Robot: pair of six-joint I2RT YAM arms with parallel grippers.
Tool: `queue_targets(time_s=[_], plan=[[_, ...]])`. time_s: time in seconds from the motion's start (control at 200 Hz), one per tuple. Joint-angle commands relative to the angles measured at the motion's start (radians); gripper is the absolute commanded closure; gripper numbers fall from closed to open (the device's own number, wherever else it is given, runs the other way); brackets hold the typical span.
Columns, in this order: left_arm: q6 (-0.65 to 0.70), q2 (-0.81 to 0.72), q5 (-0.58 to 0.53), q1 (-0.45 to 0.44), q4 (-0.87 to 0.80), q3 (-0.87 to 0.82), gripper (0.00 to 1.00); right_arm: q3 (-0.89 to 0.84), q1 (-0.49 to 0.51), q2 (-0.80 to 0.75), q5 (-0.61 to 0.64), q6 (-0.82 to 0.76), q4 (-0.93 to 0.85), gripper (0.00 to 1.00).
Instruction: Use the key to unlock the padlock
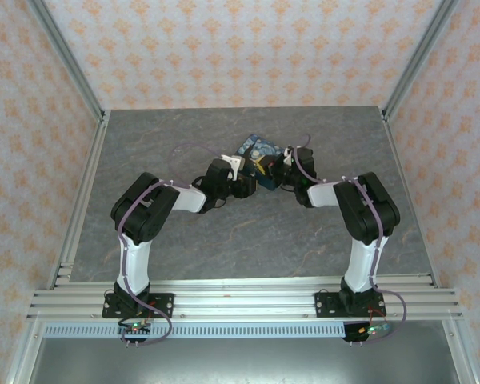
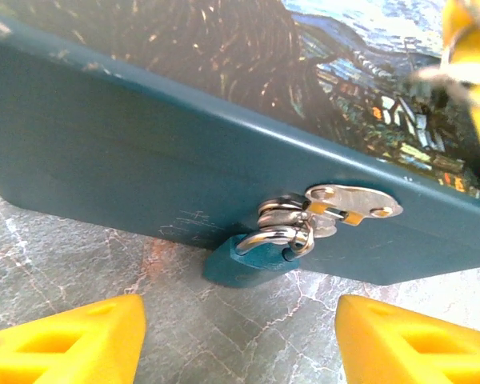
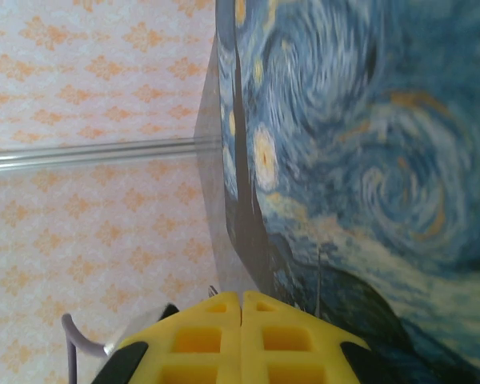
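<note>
The teal padlock hangs by its metal shackle from the hasp on the front wall of the Starry Night box, its body resting on the table. My left gripper is open just in front of it, one yellow finger on each side, touching nothing. My right gripper is shut over the box lid. A thin pale metal piece, apparently the key, sticks out of its fingertips above the hasp.
The box lies at the middle back of the grey marble-look table, with both grippers meeting at its near side. Patterned walls and metal frame posts enclose the table.
</note>
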Motion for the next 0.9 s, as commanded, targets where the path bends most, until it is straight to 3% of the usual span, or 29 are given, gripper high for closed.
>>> queue_targets(time_s=[0.0,0.495,0.896], plan=[[0.036,0.018,0.007,0.005,-0.043,0.031,0.35,0.066,-0.026,-0.031,-0.005,-0.045,-0.097,1.00],[0.103,0.025,0.005,0.002,-0.097,0.077,0.36,0.250,-0.083,0.111,0.022,-0.102,-0.234,1.00],[0.169,0.084,-0.012,-0.032,-0.152,0.174,0.36,0.237,-0.083,0.157,0.019,-0.117,-0.247,1.00]])
